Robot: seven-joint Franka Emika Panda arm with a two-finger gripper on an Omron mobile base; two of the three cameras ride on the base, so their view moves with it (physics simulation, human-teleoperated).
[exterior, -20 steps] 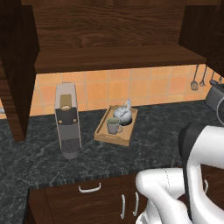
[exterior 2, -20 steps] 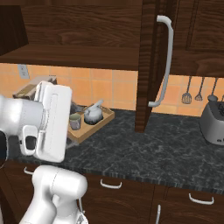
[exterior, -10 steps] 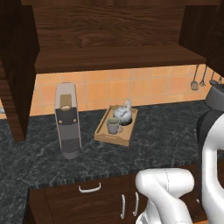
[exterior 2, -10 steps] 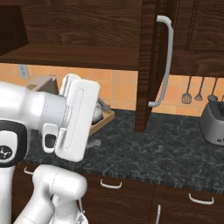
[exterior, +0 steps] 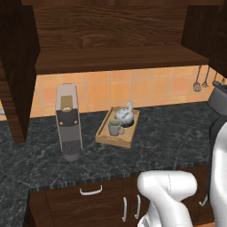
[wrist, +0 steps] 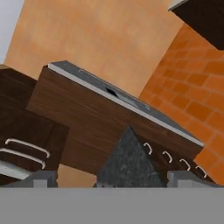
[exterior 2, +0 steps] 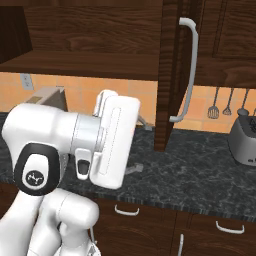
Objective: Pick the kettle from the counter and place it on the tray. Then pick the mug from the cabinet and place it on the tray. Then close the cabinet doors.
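Note:
In the left base view the tan tray (exterior: 104, 136) lies on the dark speckled counter (exterior: 168, 133). The shiny kettle (exterior: 124, 114) and the grey mug (exterior: 115, 128) both stand in it. Above them the cabinet (exterior: 111, 31) is open, and its shelf (exterior: 115, 60) is bare. The left door (exterior: 15, 66) and the right door (exterior 2: 170, 75), with its silver bar handle (exterior 2: 188, 70), are swung out. My gripper (wrist: 116, 179) is open with nothing between its wide-set tips. It looks at a counter corner (wrist: 127, 162) and wood drawers. My white arm (exterior 2: 75, 145) hides the tray in the right base view.
A tall grey coffee machine (exterior: 68, 122) stands on the counter left of the tray. A toaster (exterior 2: 244, 141) sits at the right end, with utensils (exterior 2: 214, 106) hanging on the orange tile wall. Drawers with silver handles (exterior: 91, 191) run below the counter edge.
My arm has swung right: it now fills the left foreground of the right base view and stands at the right edge of the left base view. Kettle, mug and doors have not moved.

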